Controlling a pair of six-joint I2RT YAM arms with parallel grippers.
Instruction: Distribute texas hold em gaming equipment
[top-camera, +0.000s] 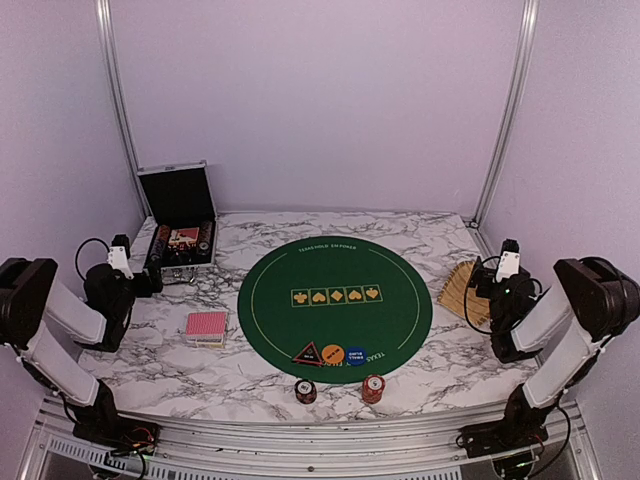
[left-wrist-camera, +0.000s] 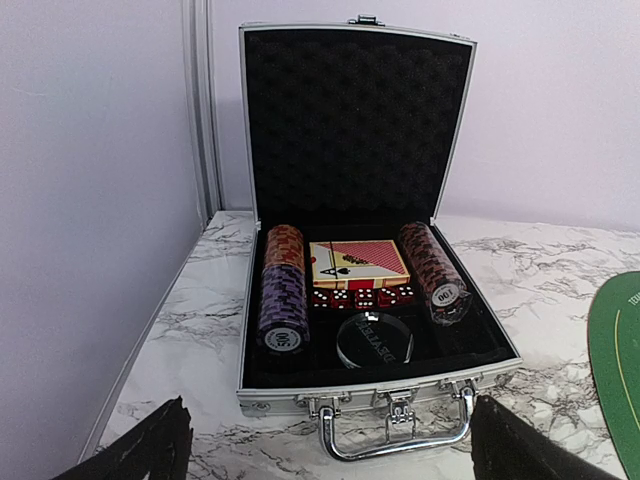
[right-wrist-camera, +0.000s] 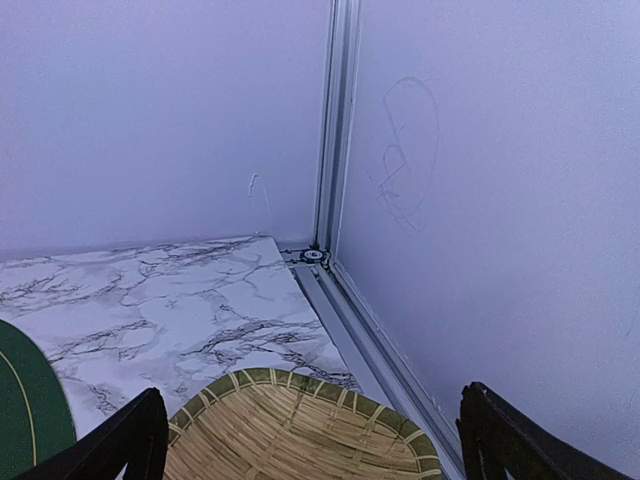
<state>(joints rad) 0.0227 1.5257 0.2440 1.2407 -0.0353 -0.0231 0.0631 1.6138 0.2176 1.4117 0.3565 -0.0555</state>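
Observation:
A pink-red-backed card deck (top-camera: 207, 325) lies on the marble left of the round green felt mat (top-camera: 335, 295). On the mat's near edge sit a black triangular marker (top-camera: 308, 354), an orange button (top-camera: 333, 355) and a blue button (top-camera: 356, 356). Two small stacks of dark-red chips (top-camera: 306, 391) (top-camera: 373, 388) stand on the marble in front of the mat. My left gripper (left-wrist-camera: 325, 450) is open and empty, just in front of the open case (left-wrist-camera: 380, 400). My right gripper (right-wrist-camera: 310, 450) is open and empty over a bamboo tray (right-wrist-camera: 290, 430).
The silver-edged case (top-camera: 178, 225) at the back left holds chip rolls (left-wrist-camera: 283, 300), a boxed deck (left-wrist-camera: 358, 265), red dice and a clear dealer puck (left-wrist-camera: 375, 340). The bamboo tray (top-camera: 458, 288) lies right of the mat. Frame posts and walls enclose the table.

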